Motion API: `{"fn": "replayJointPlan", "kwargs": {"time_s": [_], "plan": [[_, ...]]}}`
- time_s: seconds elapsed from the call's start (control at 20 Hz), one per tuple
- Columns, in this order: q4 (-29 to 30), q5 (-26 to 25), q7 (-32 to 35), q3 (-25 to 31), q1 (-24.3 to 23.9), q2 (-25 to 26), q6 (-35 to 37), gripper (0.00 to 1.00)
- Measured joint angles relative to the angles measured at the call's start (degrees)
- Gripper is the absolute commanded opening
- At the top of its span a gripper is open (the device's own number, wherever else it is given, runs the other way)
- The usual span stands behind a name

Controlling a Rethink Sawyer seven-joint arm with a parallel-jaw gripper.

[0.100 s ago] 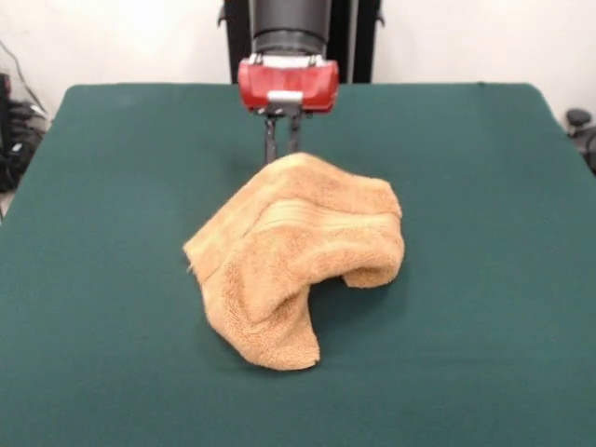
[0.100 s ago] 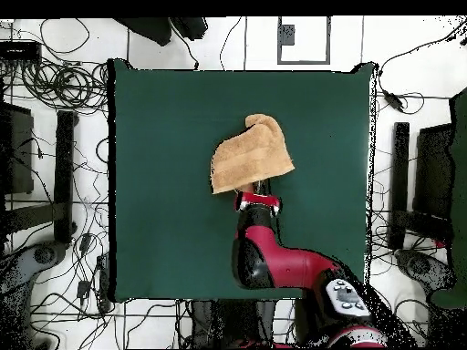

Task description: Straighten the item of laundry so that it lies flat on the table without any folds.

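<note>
Gripper (image 1: 282, 149) pinching the far edge of the hand towel (image 1: 296, 256) — draw it away low over the table (image 1: 484, 279), unrolling the fold.

Front view: camera low and close across the table (image 1: 521, 372), facing the arm; table fills the frame, wall behind. Overhead view: camera high above, straight down, whole table (image 2: 164, 182) plus cabled floor around it. Both views share the tabletop, the towel (image 1: 298, 251) and the arm.
</note>
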Motion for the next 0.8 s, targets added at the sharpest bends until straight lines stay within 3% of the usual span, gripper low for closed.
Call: {"fn": "replayJointPlan", "kwargs": {"time_s": [0.2,0.8], "plan": [[0.44,1.98,0.00,-1.84,2.25,-1.41,-3.12,1.00],[0.45,3.55,0.00,-4.54,2.38,-2.05,-3.32,1.00]]}}
